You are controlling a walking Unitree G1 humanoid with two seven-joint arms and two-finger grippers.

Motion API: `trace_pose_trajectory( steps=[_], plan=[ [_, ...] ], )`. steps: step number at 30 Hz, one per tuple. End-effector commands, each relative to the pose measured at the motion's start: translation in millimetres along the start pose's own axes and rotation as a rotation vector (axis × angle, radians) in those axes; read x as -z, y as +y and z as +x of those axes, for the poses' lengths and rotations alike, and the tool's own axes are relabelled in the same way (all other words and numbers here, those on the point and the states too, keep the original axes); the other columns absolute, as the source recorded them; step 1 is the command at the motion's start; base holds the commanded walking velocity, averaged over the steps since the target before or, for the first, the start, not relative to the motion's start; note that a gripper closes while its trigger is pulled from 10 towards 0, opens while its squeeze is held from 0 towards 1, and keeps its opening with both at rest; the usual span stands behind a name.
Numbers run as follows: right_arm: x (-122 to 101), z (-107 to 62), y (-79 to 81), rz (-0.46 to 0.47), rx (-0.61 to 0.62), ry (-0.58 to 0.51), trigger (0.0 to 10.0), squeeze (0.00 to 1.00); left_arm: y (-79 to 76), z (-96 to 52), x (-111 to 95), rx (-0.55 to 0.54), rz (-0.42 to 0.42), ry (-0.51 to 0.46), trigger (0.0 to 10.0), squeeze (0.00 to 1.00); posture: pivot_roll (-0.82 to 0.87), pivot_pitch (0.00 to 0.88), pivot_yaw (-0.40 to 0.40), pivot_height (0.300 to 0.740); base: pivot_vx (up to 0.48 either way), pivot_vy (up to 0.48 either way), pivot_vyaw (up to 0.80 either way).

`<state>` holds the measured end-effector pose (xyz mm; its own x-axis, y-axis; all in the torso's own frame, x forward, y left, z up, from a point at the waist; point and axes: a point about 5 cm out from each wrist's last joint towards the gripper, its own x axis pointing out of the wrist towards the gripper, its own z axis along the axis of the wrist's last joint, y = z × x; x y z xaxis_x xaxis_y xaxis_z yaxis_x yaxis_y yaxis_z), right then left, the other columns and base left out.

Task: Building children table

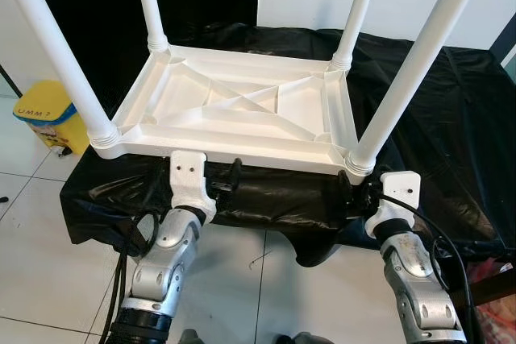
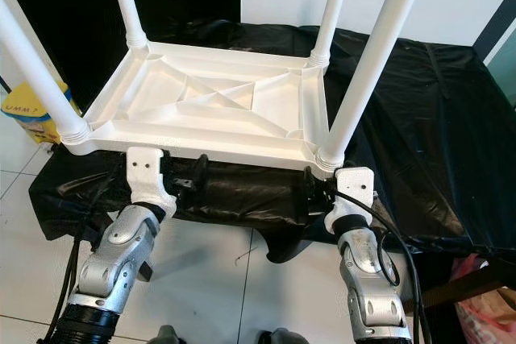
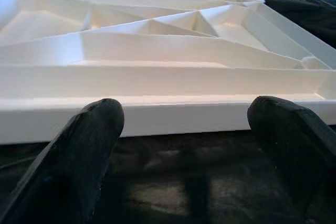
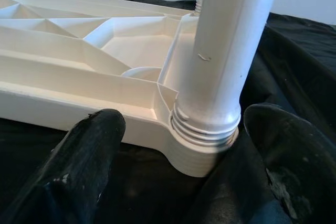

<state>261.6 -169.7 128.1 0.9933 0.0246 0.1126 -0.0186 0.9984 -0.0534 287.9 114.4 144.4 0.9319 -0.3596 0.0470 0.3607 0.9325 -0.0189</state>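
A white plastic children's table [image 1: 234, 110] lies upside down on a black-covered platform, its ribbed underside facing up. Its legs stand screwed into the corners, among them the near left leg [image 1: 56, 46] and the near right leg [image 1: 419, 54]. My left gripper [image 3: 184, 124] is open just in front of the table's near rim [image 3: 157, 114], left of the middle, and holds nothing. My right gripper [image 4: 181, 129] is open at the near right corner. The leg's threaded base [image 4: 207, 124] sits between and just beyond its fingers [image 4: 89, 150], with no clear contact.
The black sheet [image 1: 451, 118] covers the low platform and hangs over its front edge. A yellow bin [image 1: 48, 114] stands on the tiled floor [image 1: 48, 263] at the left. A pink bag [image 1: 492, 279] lies at the lower right. Cables run along both arms.
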Motion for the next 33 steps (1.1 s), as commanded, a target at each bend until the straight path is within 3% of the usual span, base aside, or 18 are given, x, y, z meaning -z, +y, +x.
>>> trace_pose_trajectory(
  steps=[1, 8, 9, 10, 11, 15, 16, 19, 21, 22, 25, 31, 32, 33],
  plan=[
    [-0.2, 0.7, -6.1, 0.0, 0.007, 0.005, 10.0, 0.0, -9.8, 1.6, -2.4, 0.133, 0.012, -0.007, 10.0, 0.0, 0.02, 0.11, -0.073, 0.74, 0.0, 0.0, 0.0],
    [-1.5, 2.0, -8.1, -0.007, 0.004, 0.0, 10.0, 0.0, -9.0, 7.2, -9.8, 0.15, -0.011, -0.017, 10.0, 0.0, 0.0, 0.114, -0.059, 0.74, 0.0, 0.0, 0.0],
    [-2.5, 2.7, -7.7, 0.007, -0.006, -0.011, 10.0, 0.89, -8.8, 9.1, -11.1, 0.158, -0.008, -0.02, 10.0, 0.0, -0.01, 0.112, -0.053, 0.74, 0.0, 0.0, 0.0],
    [-2.5, 2.7, -7.7, 0.007, -0.006, -0.011, 10.0, 0.89, -8.8, 9.1, -11.1, 0.158, -0.008, -0.02, 10.0, 0.0, -0.01, 0.112, -0.053, 0.74, 0.0, 0.0, 0.0],
    [-3.6, 3.5, -7.7, 0.003, -0.012, -0.019, 10.0, 1.0, -9.6, 10.6, -12.1, 0.174, 0.005, -0.024, 10.0, 0.0, -0.01, 0.113, -0.052, 0.74, 0.0, 0.0, 0.0],
    [-4.6, 5.3, -8.3, -0.007, -0.015, -0.026, 10.0, 1.0, -11.5, 13.6, -12.5, 0.202, 0.027, -0.023, 10.0, 0.0, -0.01, 0.112, -0.049, 0.74, 0.0, 0.0, 0.0],
    [-3.6, 6.9, -10.5, -0.012, -0.013, -0.021, 10.0, 0.0, -14.5, 15.0, -12.9, 0.232, 0.053, -0.023, 10.0, 0.0, -0.01, 0.111, -0.049, 0.74, 0.0, 0.0, 0.0],
    [-2.9, 8.0, -12.1, -0.012, -0.012, -0.017, 10.0, 0.0, -16.5, 15.8, -13.1, 0.251, 0.069, -0.023, 10.0, 0.0, -0.01, 0.111, -0.048, 0.74, 0.0, 0.0, 0.0],
    [-1.8, 10.0, -15.2, -0.024, -0.011, -0.013, 10.0, 0.0, -20.8, 16.0, -13.8, 0.296, 0.091, -0.024, 10.0, 0.0, 0.0, 0.111, -0.048, 0.74, 0.0, 0.0, 0.0],
    [-2.4, 15.3, -21.1, -0.037, -0.007, -0.021, 10.0, 0.0, -29.1, 14.6, -14.9, 0.388, 0.147, -0.026, 10.0, 0.0, 0.0, 0.116, -0.045, 0.74, 0.0, 0.0, 0.0],
    [-3.1, 17.5, -23.3, -0.04, -0.006, -0.026, 10.0, 0.0, -32.1, 13.8, -14.8, 0.422, 0.168, -0.024, 10.0, 0.0, 0.0, 0.116, -0.045, 0.74, 0.0, 0.0, 0.0],
    [-4.3, 30.4, -28.9, -0.059, -0.015, -0.034, 10.0, 0.0, -38.4, 11.5, -15.0, 0.493, 0.162, -0.007, 10.0, 0.0, 0.0, 0.13, -0.043, 0.74, 0.0, 0.0, 0.0],
    [-4.9, 45.6, -29.3, -0.074, -0.064, -0.034, 10.0, 0.0, -43.0, 9.0, -17.3, 0.535, 0.142, -0.005, 10.0, 0.0, 0.0, 0.133, -0.04, 0.74, 0.0, 0.0, 0.0],
    [-4.9, 45.6, -29.3, -0.074, -0.064, -0.034, 10.0, 0.0, -43.0, 9.0, -17.3, 0.535, 0.142, -0.005, 10.0, 0.0, 0.0, 0.133, -0.04, 0.74, 0.0, 0.0, 0.0]
  ],
)
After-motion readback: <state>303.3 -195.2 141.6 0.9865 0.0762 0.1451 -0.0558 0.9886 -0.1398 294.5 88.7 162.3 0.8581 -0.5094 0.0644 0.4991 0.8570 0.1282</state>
